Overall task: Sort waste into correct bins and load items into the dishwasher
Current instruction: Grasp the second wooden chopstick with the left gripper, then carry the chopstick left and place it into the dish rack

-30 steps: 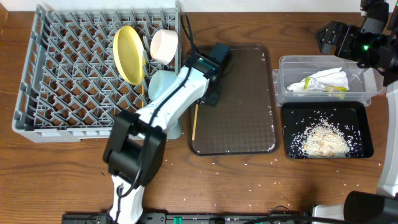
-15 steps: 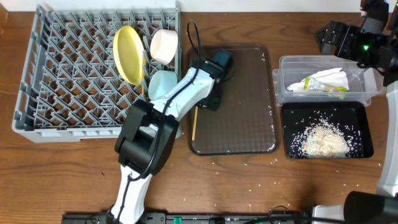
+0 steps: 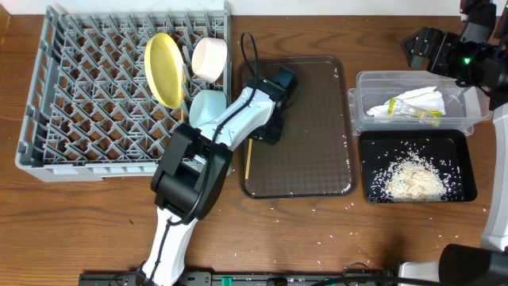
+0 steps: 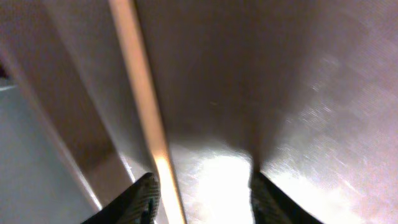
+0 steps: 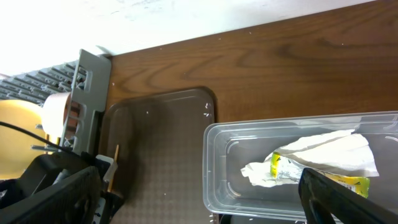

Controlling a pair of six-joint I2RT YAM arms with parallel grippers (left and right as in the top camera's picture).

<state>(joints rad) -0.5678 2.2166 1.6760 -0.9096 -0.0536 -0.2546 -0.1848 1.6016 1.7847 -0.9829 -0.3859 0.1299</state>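
Thin wooden chopsticks (image 3: 248, 159) lie along the left edge of the dark brown tray (image 3: 309, 159). My left gripper (image 3: 268, 132) is low over them and open. In the left wrist view a chopstick (image 4: 140, 93) runs between the open fingers (image 4: 202, 199), close to the left finger. The grey dish rack (image 3: 95, 95) holds the yellow plate (image 3: 163, 70), white bowl (image 3: 209, 57) and light blue bowl (image 3: 208, 107). The small white cup is out of view. My right gripper (image 3: 432, 48) is open and empty above the clear tub (image 3: 361, 111); the right wrist view (image 5: 199, 205) shows it too.
The clear tub holds the napkin (image 3: 417, 99) and the green-and-yellow wrapper (image 3: 425, 117). The black tray (image 3: 460, 155) holds a pile of rice (image 3: 411, 176). Loose grains are scattered on the table in front of the brown tray.
My left arm's elbow has swung right and its gripper has shifted slightly down the tray's left edge, over the chopsticks. The right arm has not moved.
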